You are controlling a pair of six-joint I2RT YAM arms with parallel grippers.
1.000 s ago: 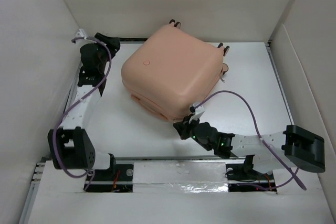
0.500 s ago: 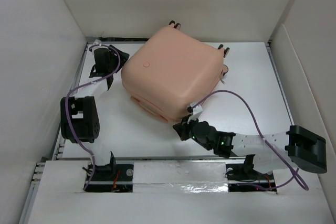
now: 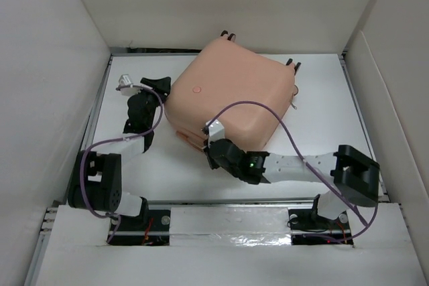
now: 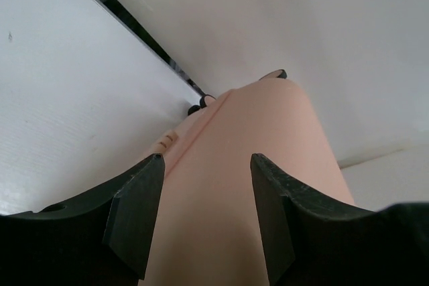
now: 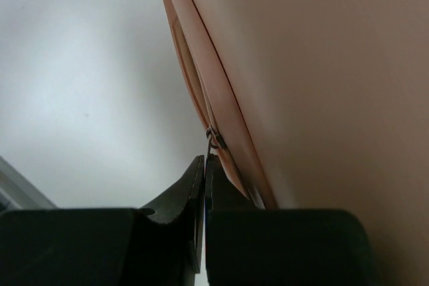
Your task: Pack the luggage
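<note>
The luggage (image 3: 234, 92), a salmon-pink hard-shell case, lies closed on the white table, with its round button mark (image 3: 196, 89) facing up. My left gripper (image 3: 161, 88) stands open at its left side. In the left wrist view the pink shell (image 4: 255, 138) fills the space beyond the spread fingers (image 4: 137, 205) of the left gripper (image 4: 206, 165). My right gripper (image 3: 213, 147) sits at the case's near edge. In the right wrist view the right gripper (image 5: 204, 162) is shut on the small metal zipper pull (image 5: 213, 140) along the zipper seam (image 5: 194, 85).
White walls enclose the table on the left, back and right. A black rail (image 3: 154, 50) runs along the back edge. The case's black caster wheels (image 3: 228, 33) point toward the back wall. Purple cables (image 3: 268, 108) loop over both arms.
My right gripper has slid left along the case's near edge with the zipper pull. The left arm swung in against the case's left side, and the case shifted slightly right.
</note>
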